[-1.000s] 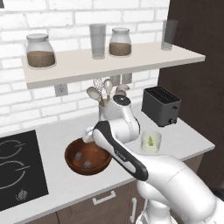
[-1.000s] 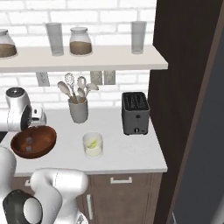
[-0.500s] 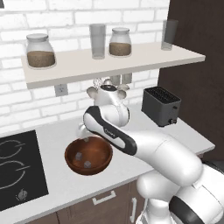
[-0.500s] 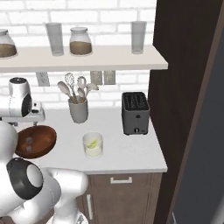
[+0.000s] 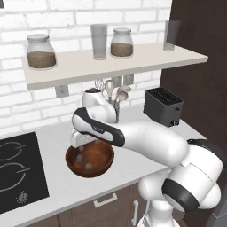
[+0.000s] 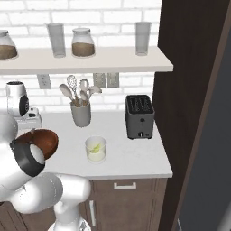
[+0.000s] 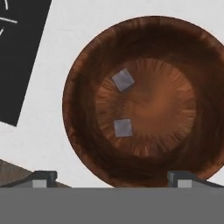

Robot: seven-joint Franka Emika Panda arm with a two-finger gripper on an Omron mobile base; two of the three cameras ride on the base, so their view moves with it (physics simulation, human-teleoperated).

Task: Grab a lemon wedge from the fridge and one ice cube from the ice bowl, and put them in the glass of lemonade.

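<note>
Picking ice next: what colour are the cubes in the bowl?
Translucent grey ice cubes against the reddish-brown bowl; clearest in hand view.

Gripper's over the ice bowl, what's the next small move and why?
Probably descend and centre on one ice cube. The gripper is open and empty above the ice bowl, and both cubes lie loose on its floor, apart from each other. The glass of lemonade already holds a lemon wedge, so ice seems to be what's left.

My own arm covers the far rim of the ice bowl [image 5: 89, 159]; the cooktop [image 5: 17, 170] runs off the left edge. In the right base view, the arm hides part of the ice bowl.
</note>
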